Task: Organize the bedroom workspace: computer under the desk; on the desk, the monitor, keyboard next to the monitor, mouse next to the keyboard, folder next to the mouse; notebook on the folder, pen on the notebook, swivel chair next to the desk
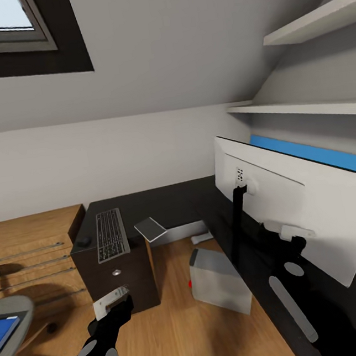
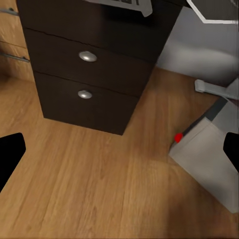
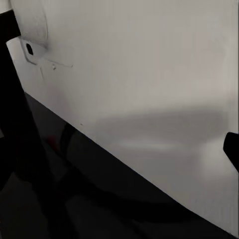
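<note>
The monitor (image 1: 298,207) stands on the black desk (image 1: 175,203) with its white back to me. My right gripper (image 1: 293,234) is close against that back (image 3: 149,74); one fingertip (image 3: 232,149) shows at the frame edge, open. On the desk's left end lie the keyboard (image 1: 111,234), the mouse (image 1: 84,242) and the grey notebook (image 1: 150,229), which overhangs the edge. The computer (image 1: 218,280) (image 2: 209,154) stands on the floor beside the desk. My left gripper (image 1: 113,304) (image 2: 119,149) hangs open and empty before the drawers (image 2: 87,56). The folder (image 1: 4,330) lies on the swivel chair (image 1: 14,315). A whitish bar (image 1: 202,237), a foot of the desk, lies on the floor.
An oak drawer chest (image 1: 30,246) stands left of the desk. Two white shelves (image 1: 303,108) hang on the right wall under the sloped ceiling. A blue band (image 1: 308,153) runs behind the monitor. Wooden floor (image 1: 181,339) lies between chair, drawers and computer.
</note>
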Tool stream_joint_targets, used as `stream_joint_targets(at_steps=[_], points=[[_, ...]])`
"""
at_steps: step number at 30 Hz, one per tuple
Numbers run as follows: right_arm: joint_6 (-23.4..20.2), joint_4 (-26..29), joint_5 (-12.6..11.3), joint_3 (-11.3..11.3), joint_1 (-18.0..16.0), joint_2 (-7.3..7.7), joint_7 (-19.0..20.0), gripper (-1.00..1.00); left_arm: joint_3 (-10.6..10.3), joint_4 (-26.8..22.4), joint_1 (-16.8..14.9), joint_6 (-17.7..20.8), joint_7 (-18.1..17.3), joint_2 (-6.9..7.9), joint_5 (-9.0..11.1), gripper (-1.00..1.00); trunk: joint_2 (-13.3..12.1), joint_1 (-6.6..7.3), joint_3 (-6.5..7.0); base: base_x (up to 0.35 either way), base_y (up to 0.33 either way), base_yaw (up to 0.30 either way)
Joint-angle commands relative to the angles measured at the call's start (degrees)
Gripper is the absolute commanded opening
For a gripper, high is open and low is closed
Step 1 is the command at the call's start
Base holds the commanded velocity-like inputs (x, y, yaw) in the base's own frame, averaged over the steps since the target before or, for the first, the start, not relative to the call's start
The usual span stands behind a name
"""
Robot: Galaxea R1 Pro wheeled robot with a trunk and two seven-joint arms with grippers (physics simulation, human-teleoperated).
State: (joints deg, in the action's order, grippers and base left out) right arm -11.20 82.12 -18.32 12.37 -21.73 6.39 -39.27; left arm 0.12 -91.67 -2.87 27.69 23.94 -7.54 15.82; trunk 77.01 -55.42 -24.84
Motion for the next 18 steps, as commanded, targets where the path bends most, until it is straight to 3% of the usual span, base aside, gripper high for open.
stream_joint_targets(at_steps=[1,6,11,17,18], points=[[-0.4,0.1,-0.2,0.1,-0.1,0.16,-0.3,1.00,0.0,-0.1,0.0,0.2,0.4,-0.02,0.6,1.00,0.0,0.00,0.00,0.000,0.000,-0.197],[-0.4,-0.9,-0.2,-0.1,-0.1,1.22,0.5,1.00,0.0,-0.1,0.0,0.2,0.4,-0.02,0.6,1.00,0.0,0.00,0.29,0.000,0.000,-0.201],[-0.2,-5.0,-0.2,-0.8,-0.1,2.27,5.2,1.00,0.0,-0.1,0.0,0.2,0.4,-0.02,0.6,1.00,0.0,0.00,0.51,0.000,0.000,-0.207],[-0.1,-6.4,-0.2,-4.3,-0.2,2.44,10.4,1.00,0.0,-0.1,0.0,0.2,0.4,-0.02,0.6,1.00,0.0,0.00,0.63,0.000,0.000,-0.203],[0.0,-8.1,-0.2,-6.7,-0.2,2.47,14.0,1.00,0.0,-0.1,0.0,0.2,0.4,-0.02,0.6,1.00,0.0,0.00,0.63,0.000,0.000,-0.190]])
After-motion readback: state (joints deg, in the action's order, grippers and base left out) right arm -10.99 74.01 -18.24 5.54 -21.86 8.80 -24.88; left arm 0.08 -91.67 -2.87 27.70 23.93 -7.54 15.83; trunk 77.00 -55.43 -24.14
